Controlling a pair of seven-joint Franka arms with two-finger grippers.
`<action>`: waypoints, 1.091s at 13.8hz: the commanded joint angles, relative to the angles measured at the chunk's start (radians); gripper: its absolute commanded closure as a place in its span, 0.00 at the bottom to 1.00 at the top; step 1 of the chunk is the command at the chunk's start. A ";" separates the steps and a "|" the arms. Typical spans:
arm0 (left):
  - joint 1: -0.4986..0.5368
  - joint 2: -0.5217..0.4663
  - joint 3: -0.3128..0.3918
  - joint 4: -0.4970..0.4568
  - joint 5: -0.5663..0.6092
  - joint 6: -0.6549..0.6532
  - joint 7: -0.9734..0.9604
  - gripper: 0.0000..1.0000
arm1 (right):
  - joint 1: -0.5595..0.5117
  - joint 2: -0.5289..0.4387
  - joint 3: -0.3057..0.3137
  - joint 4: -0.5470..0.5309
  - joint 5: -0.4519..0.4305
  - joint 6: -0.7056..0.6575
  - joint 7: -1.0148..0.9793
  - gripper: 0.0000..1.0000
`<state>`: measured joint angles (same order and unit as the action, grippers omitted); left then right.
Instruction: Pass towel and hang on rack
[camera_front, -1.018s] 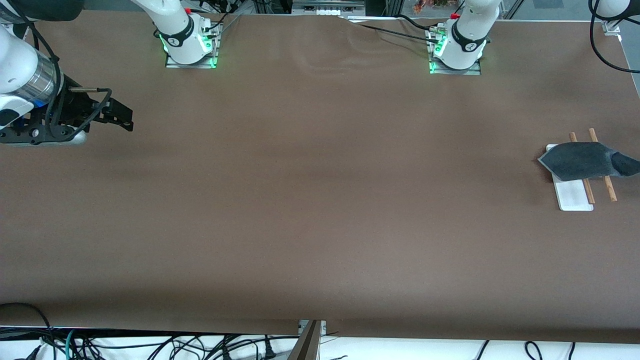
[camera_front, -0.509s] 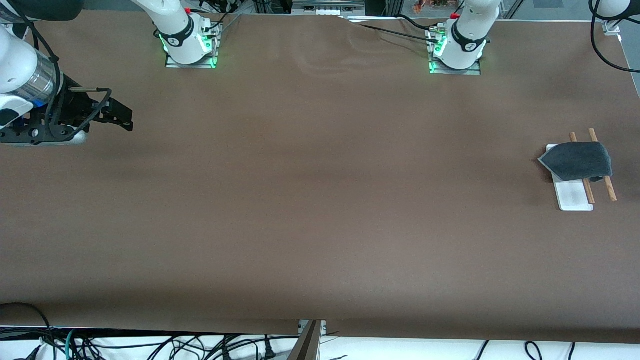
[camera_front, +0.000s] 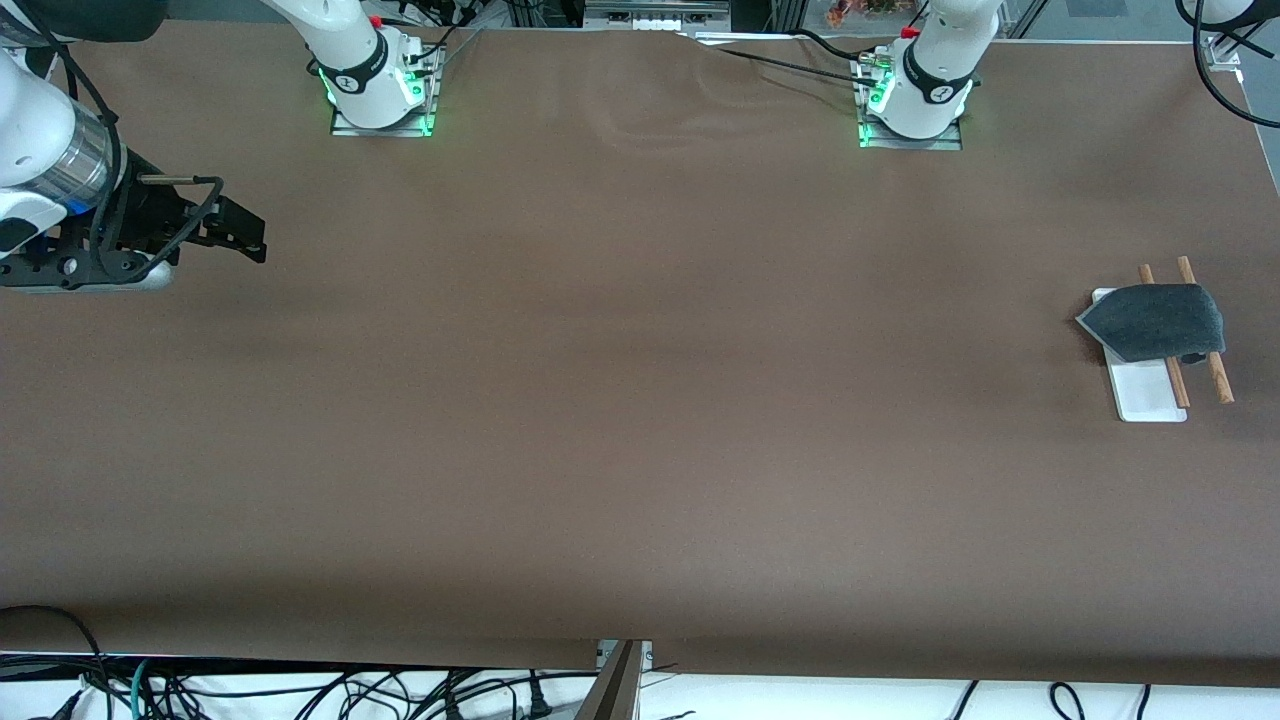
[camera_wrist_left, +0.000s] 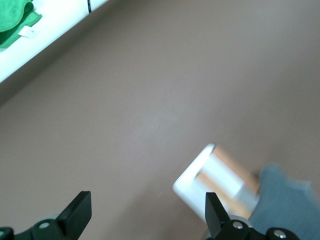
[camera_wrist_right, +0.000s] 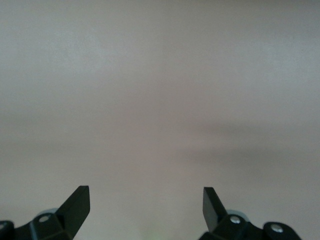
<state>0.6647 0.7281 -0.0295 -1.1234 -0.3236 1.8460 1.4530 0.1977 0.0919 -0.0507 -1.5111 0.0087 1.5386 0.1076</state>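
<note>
Towel lies draped, dark grey side up, over the two brown rods of the rack, covering the part of the white base farther from the front camera; the rod ends stick out past the cloth on both sides. The rack stands on the brown bench at the left arm's end. The left gripper hangs above the bench near the rack, jaws spread wide and holding nothing. The right gripper waits well apart from the rack, over the right arm's end, jaws likewise spread and empty.
</note>
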 joint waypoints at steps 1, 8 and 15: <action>-0.117 -0.075 0.017 -0.004 0.065 -0.126 -0.395 0.00 | -0.006 0.008 0.009 0.022 -0.009 -0.006 0.004 0.00; -0.362 -0.344 0.049 -0.183 0.231 -0.295 -1.040 0.00 | -0.007 0.006 0.009 0.022 -0.010 -0.008 0.004 0.00; -0.661 -0.771 0.051 -0.652 0.325 -0.128 -1.334 0.00 | -0.006 0.006 0.009 0.022 -0.009 -0.012 0.006 0.00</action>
<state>0.1059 0.1079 0.0027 -1.5703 -0.0545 1.6327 0.2280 0.1980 0.0928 -0.0494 -1.5096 0.0087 1.5384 0.1076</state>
